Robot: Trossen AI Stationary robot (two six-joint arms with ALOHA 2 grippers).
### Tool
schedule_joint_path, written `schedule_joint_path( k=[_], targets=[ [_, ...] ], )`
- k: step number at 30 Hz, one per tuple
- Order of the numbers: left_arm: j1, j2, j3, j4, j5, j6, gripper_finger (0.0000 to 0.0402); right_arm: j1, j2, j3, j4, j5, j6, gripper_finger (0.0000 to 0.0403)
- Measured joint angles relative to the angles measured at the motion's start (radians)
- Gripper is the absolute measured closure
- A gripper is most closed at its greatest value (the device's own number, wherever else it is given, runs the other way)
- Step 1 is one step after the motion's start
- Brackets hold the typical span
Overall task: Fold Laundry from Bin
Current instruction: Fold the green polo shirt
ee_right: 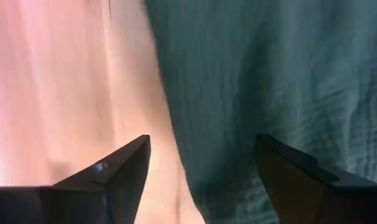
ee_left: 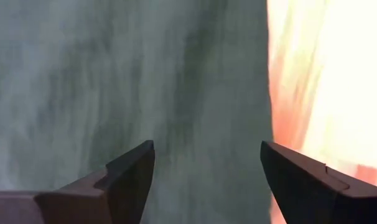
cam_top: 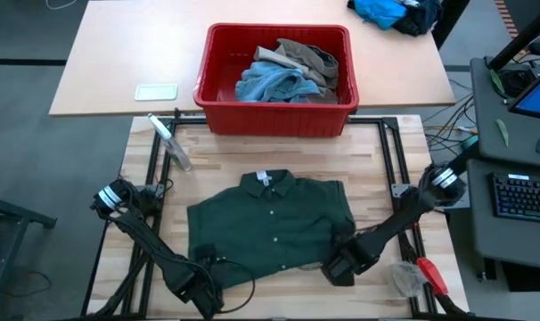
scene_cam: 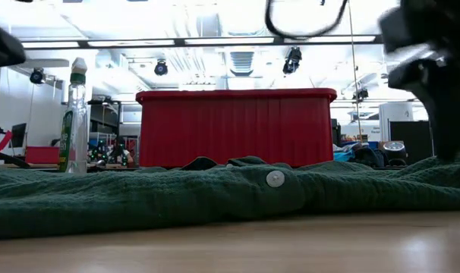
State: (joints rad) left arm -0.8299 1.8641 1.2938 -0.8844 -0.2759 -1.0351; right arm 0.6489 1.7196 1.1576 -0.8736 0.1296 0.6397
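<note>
A dark green buttoned shirt (cam_top: 270,223) lies spread flat on the wooden table, collar toward the far edge. Behind it stands the red bin (cam_top: 274,114), which holds a light blue garment (cam_top: 270,85) and a khaki piece (cam_top: 310,55). My left gripper (cam_top: 199,283) hangs open over the shirt's near left corner, its fingers pointing down over the cloth (ee_left: 145,74) beside the hem edge. My right gripper (cam_top: 341,266) is open over the near right corner, astride the cloth's edge (ee_right: 176,124). Whether either one touches the cloth does not show.
A clear spray bottle (cam_top: 169,141) stands left of the shirt near the bin. A red-handled tool (cam_top: 430,275) and a clear object (cam_top: 408,278) lie at the near right. A bright blue cloth heap (cam_top: 386,11) sits far right, and a keyboard (cam_top: 524,196) is off the table's right side.
</note>
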Motion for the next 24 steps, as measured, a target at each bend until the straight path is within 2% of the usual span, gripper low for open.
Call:
schedule_joint_path(
  k=[3, 7, 12, 17, 21, 24],
  targets=[
    [0.002, 0.0, 0.0, 0.001, -0.073, 0.015, 0.0131, 0.013, 0.065, 0.021, -0.08, -0.003, -0.037, 0.0099],
    [0.015, 0.0, 0.0, 0.002, -0.2, 0.051, 0.0136, 0.012, 0.123, 0.035, -0.134, 0.001, -0.003, 0.0087],
    [0.062, 0.0, 0.0, 0.029, -0.324, 0.123, 0.0141, 0.004, 0.14, 0.036, -0.121, -0.004, -0.03, 0.0108],
    [0.114, 0.0, 0.0, 0.127, -0.421, 0.241, 0.0149, -0.009, 0.113, 0.03, -0.101, 0.054, -0.08, 0.0188],
    [0.145, 0.0, -0.006, 0.28, -0.493, 0.386, 0.0155, -0.023, 0.106, 0.027, -0.044, 0.234, -0.122, 0.0286],
    [0.167, 0.0, -0.008, 0.382, -0.493, 0.469, 0.0158, -0.017, 0.104, 0.028, -0.018, 0.296, -0.166, 0.0366]
  ],
)
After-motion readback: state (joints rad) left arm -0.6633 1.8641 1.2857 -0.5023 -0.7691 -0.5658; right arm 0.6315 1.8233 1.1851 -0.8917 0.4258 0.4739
